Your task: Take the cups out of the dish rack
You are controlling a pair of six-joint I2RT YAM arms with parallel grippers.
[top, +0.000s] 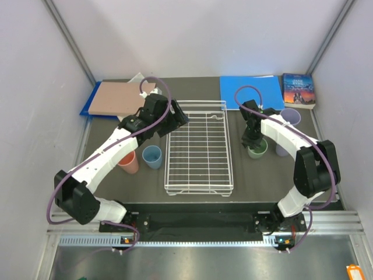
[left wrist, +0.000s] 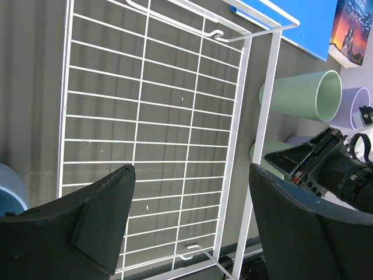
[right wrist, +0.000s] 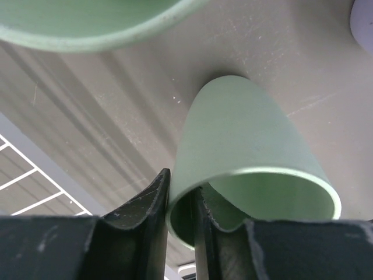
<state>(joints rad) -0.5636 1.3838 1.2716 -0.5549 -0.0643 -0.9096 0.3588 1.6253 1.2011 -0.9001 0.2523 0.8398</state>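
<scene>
The rack [top: 198, 146] is bare, so this looks like the last set-down. The right gripper [right wrist: 180, 195] pinches the rim of the green cup [right wrist: 245, 140] (one finger inside), right of the rack. The left gripper [left wrist: 189, 216] hangs open over the rack. Next, I'd say: release and lift straight.

book [top: 299, 89] title too blurred, no readable text

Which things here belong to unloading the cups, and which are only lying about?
Belong to the job:
rack
green cup, in the right gripper
second green cup
salmon cup
blue cup
lilac cup

Lying about:
blue folder
book
brown board
</scene>
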